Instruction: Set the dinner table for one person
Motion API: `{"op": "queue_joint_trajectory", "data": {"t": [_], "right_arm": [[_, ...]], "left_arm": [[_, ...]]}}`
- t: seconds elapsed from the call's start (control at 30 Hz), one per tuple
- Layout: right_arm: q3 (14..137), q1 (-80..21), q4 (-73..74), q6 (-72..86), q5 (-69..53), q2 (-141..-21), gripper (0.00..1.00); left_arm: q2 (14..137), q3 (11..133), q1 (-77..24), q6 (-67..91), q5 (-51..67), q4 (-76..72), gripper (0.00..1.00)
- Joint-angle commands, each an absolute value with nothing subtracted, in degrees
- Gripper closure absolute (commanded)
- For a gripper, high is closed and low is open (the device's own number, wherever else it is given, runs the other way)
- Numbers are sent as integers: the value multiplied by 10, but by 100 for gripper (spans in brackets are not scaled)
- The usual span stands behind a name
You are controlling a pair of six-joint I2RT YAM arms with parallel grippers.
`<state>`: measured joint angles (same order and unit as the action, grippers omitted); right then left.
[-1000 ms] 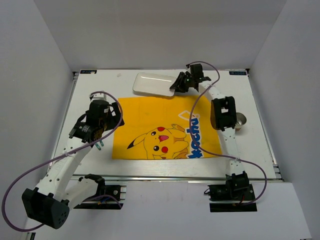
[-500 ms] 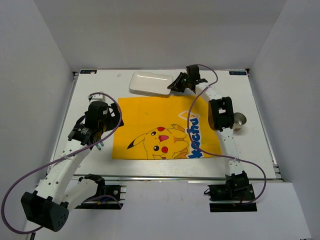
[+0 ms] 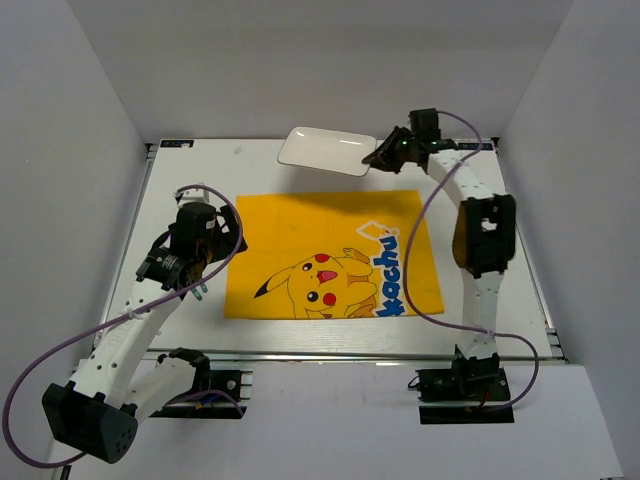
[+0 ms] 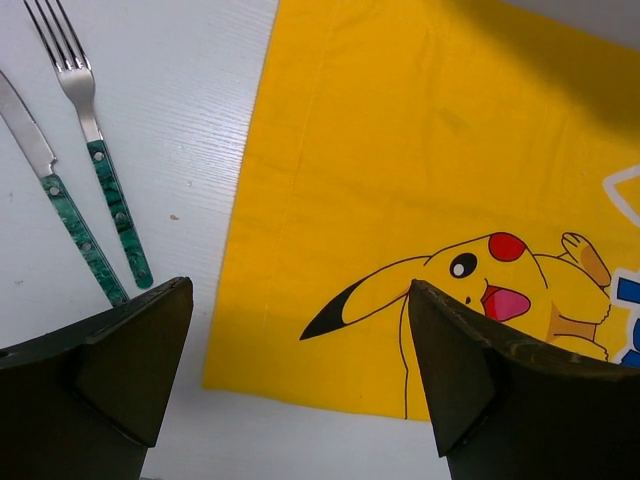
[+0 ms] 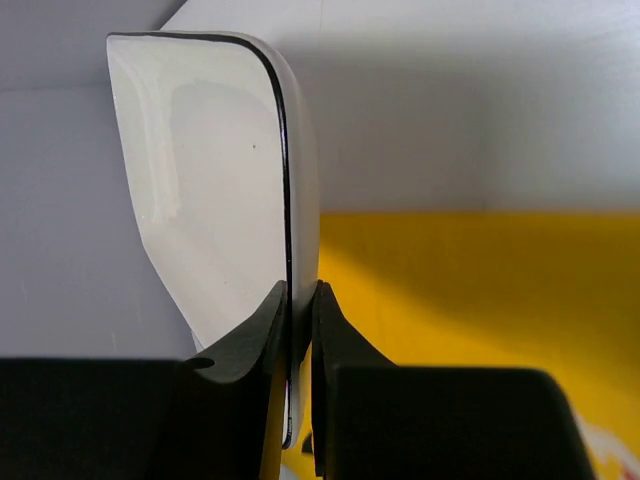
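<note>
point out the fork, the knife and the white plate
fork [image 4: 112, 200]: left wrist view, on its green handle
knife [image 4: 82, 240]: left wrist view, on its green handle
white plate [image 3: 325, 148]: top external view, middle of its upper face

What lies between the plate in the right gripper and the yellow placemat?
Nothing visible. The right gripper holds the plate above the dinner table's far side; the placemat lies bare, with fork and knife left of it.

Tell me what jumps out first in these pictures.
The bright yellow Pikachu placemat fills the middle of the dinner table. At the far edge the right gripper pinches a white plate by its rim. A green-handled fork and knife lie side by side left of the placemat.
</note>
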<state>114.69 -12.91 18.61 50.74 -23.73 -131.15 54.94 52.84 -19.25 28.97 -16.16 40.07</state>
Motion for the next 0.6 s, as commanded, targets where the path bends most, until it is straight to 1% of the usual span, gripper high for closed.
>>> {"op": "queue_joint_trajectory", "data": {"t": [0.0, 0.07, 0.17, 0.2, 0.3, 0.37, 0.4, 0.53, 0.57], "right_arm": [[1056, -120, 111, 477, -326, -1135, 100], [978, -116, 84, 465, -346, -1093, 100], [933, -114, 82, 417, -366, -1064, 100], [895, -115, 78, 397, -367, -1038, 100], [818, -111, 54, 377, -381, -992, 100], [787, -112, 54, 364, -384, -965, 100], [747, -111, 48, 358, -383, -955, 100], [648, -105, 7, 361, -394, -905, 100], [634, -103, -24, 362, -397, -899, 100]], "left_arm": [[541, 526, -190, 295, -179, 402, 2], [542, 526, -190, 296, -180, 401, 2], [544, 526, -190, 297, -185, 403, 2], [546, 526, -190, 297, -185, 403, 2], [546, 526, -190, 299, -189, 404, 2], [546, 525, -190, 299, -191, 404, 2], [547, 526, -190, 300, -192, 404, 2], [550, 524, -190, 300, -190, 404, 2], [551, 524, -190, 300, -191, 405, 2]]}}
